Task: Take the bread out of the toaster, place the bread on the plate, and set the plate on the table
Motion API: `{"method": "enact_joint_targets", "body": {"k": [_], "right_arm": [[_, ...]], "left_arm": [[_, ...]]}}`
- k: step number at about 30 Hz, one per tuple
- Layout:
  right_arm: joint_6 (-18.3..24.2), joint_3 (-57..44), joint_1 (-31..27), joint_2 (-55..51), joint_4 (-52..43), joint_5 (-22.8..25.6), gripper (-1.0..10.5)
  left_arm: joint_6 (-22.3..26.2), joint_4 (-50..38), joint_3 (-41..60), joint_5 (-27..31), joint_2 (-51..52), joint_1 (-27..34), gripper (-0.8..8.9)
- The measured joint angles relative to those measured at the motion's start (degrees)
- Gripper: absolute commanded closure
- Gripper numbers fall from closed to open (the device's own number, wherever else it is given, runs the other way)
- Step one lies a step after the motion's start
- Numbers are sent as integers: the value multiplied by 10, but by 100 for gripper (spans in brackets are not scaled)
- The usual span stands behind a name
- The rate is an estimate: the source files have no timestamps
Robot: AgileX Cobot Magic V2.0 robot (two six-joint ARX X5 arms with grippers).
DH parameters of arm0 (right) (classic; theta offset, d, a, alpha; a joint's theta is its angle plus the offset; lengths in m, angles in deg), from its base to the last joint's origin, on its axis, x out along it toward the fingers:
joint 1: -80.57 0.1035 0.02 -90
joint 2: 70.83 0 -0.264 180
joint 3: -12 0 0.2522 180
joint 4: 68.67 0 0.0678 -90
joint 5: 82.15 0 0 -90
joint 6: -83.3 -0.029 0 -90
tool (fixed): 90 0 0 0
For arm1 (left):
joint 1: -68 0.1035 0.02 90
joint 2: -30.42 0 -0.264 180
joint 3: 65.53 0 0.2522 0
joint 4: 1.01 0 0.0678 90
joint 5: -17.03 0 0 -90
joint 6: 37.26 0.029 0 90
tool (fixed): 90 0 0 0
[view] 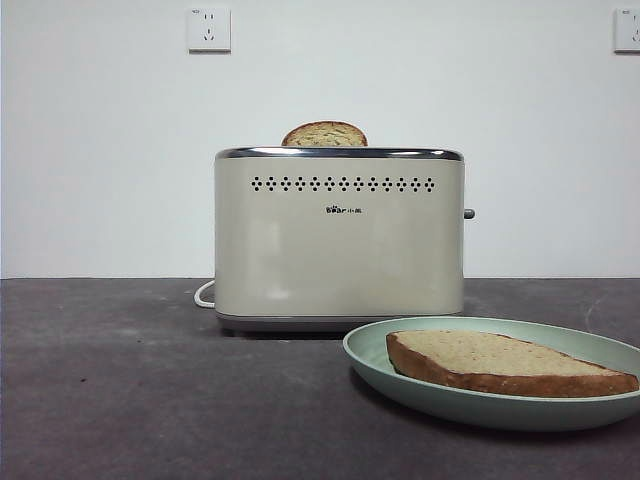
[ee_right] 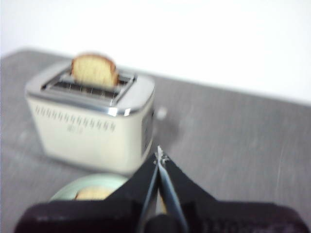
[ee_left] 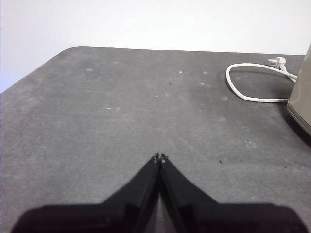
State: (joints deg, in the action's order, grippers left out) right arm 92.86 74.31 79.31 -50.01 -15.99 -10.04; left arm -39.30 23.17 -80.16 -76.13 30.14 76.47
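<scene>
The cream toaster (view: 340,240) stands mid-table with a narrow domed slice (view: 324,135) sticking out of its slot. In front of it to the right, the mint-green plate (view: 372,352) rests on the dark grey table (view: 150,380). The bread (view: 500,362) lies flat on the plate. In the blurred right wrist view my right gripper (ee_right: 159,154) is shut and empty. It hovers above the plate (ee_right: 68,191) and faces the toaster (ee_right: 92,121). My left gripper (ee_left: 159,157) is shut and empty over bare tabletop, with the toaster's edge (ee_left: 302,102) off to one side. Neither arm shows in the front view.
A white power cord (ee_left: 243,92) loops on the table behind the toaster and peeks out at its side (view: 203,295). A white wall with two sockets (view: 209,28) closes off the back. The toaster's knob (view: 468,213) juts out on its right side.
</scene>
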Motion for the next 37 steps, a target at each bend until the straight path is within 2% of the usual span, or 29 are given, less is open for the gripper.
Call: {"method": "enact_joint_targets", "body": {"k": [5, 9, 12, 18, 25, 37], "right_arm": [[-47, -154, 0, -69, -170, 12, 946], [-97, -299, 10, -118, -305, 64, 946], [-125, -386, 25, -148, -355, 101, 946], [-143, -475, 44, -188, -359, 110, 946], [-146, -477, 46, -205, -297, 120, 946], [-148, -477, 46, -206, -297, 121, 946]], "left_arm": [[0, 0, 0, 0, 0, 0, 817], [0, 0, 0, 0, 0, 0, 817], [0, 0, 0, 0, 0, 0, 817], [0, 0, 0, 0, 0, 0, 817], [0, 0, 0, 0, 0, 0, 817], [0, 0, 0, 0, 0, 0, 817]]}}
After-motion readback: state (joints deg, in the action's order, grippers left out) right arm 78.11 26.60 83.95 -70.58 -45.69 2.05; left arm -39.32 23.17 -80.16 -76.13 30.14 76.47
